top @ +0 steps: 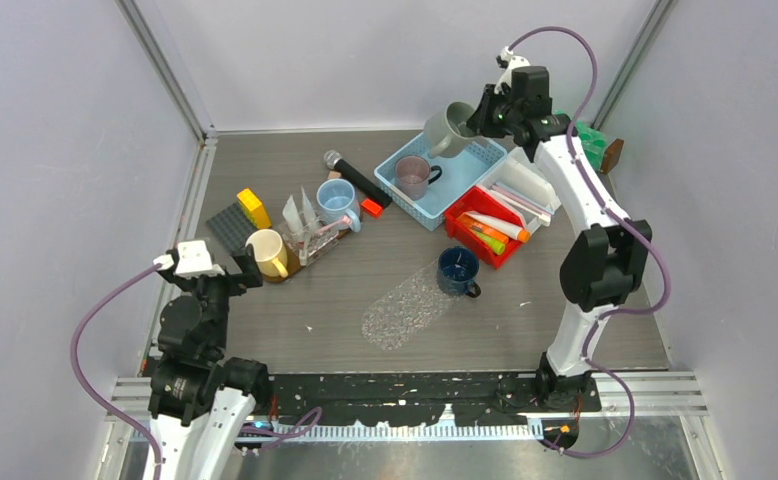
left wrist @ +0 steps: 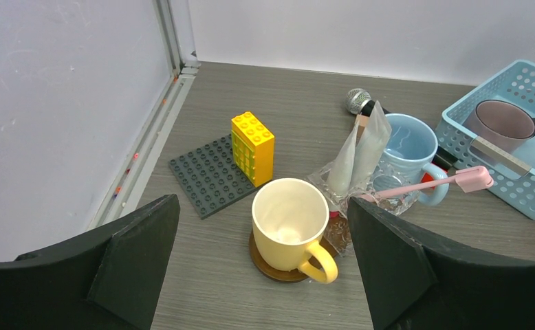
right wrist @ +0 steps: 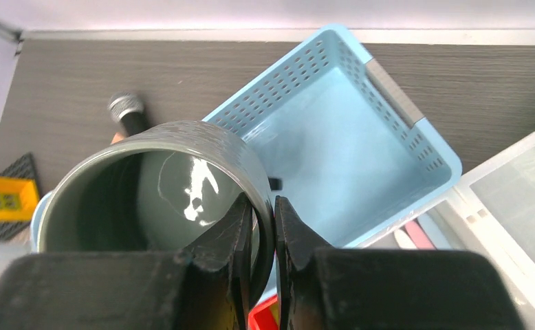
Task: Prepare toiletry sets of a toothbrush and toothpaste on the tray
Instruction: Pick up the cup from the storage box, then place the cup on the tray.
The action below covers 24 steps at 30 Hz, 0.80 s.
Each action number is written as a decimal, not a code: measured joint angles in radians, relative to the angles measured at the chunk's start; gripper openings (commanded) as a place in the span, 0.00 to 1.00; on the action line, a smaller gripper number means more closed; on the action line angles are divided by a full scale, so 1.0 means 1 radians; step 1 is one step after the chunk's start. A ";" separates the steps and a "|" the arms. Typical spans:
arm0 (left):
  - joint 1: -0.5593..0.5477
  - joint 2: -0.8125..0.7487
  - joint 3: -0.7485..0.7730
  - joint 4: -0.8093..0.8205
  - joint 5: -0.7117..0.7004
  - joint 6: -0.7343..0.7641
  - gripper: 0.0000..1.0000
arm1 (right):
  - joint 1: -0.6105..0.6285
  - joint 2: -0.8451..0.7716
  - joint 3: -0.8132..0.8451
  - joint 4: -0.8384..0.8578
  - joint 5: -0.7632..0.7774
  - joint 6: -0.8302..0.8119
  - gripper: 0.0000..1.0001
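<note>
A pink toothbrush (left wrist: 426, 185) lies across a clear plastic tray (top: 317, 238) (left wrist: 333, 187), where two white toothpaste tubes (left wrist: 359, 148) stand upright. More tubes, white, orange and green, lie in a red bin (top: 462, 207); one is a white tube with an orange cap (top: 497, 226). My left gripper (top: 235, 272) (left wrist: 261, 201) hangs open just short of a yellow mug (top: 266, 252) (left wrist: 289, 223), holding nothing. My right gripper (top: 472, 124) (right wrist: 263, 206) is shut on the rim of a grey-green mug (top: 448, 130) (right wrist: 155, 185), lifted over a light blue basket (top: 455, 190) (right wrist: 347, 144).
A mauve mug (top: 412, 175) sits in the basket. A black microphone (top: 357, 178), a blue mug (top: 337, 198), a yellow brick (top: 253, 208) on a dark baseplate (top: 227, 228), a navy mug (top: 458, 270), a clear box (top: 521, 188) and a bubble-wrap bag (top: 405, 308) are around.
</note>
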 measured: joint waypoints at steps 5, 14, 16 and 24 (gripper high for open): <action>0.000 -0.005 0.000 0.000 0.000 0.000 0.95 | 0.034 -0.120 -0.060 -0.061 -0.061 -0.106 0.00; 0.000 -0.017 0.000 0.000 0.000 0.000 0.96 | 0.291 -0.330 -0.220 -0.203 -0.011 -0.400 0.00; 0.000 -0.017 0.000 0.000 0.000 0.000 0.95 | 0.351 -0.377 -0.281 -0.209 -0.013 -0.438 0.00; 0.000 -0.017 0.000 0.000 0.000 0.001 0.96 | 0.452 -0.497 -0.492 -0.206 -0.010 -0.544 0.00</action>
